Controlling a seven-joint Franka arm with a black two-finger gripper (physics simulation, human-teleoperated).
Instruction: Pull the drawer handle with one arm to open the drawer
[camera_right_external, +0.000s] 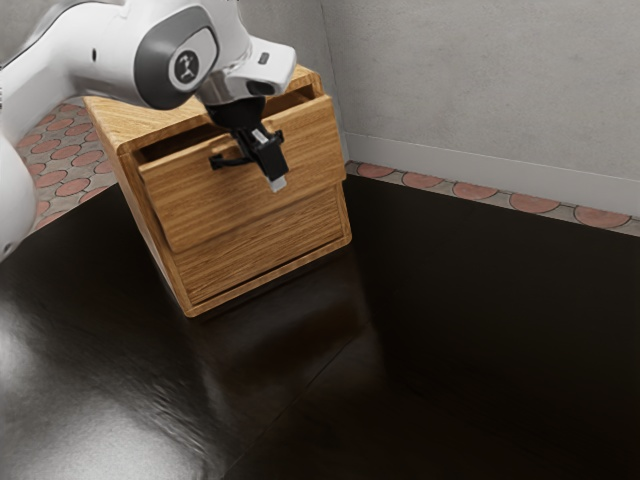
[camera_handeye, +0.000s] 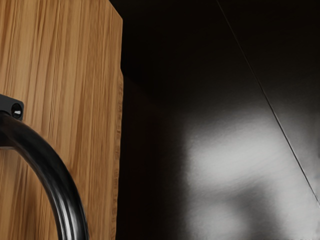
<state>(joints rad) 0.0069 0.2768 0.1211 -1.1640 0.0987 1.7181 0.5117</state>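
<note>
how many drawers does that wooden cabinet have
2. The upper drawer is pulled partly out of the cabinet. The lower drawer sits right beneath it, its front flush with the cabinet. None seems hidden.

One wooden cabinet (camera_right_external: 125, 118), apparently two drawers (camera_right_external: 215, 195) — one black handle (camera_handeye: 50, 170), one dark table (camera_right_external: 450, 350)

The drawer (camera_right_external: 250, 195) is the top one in a little light-wood cabinet (camera_right_external: 115, 118). It's slid out partway, and you can see a dark gap behind its front panel. The handle (camera_right_external: 226, 160) is a black curved bar, fixed to that front by a small black screwed-on mount.
</note>
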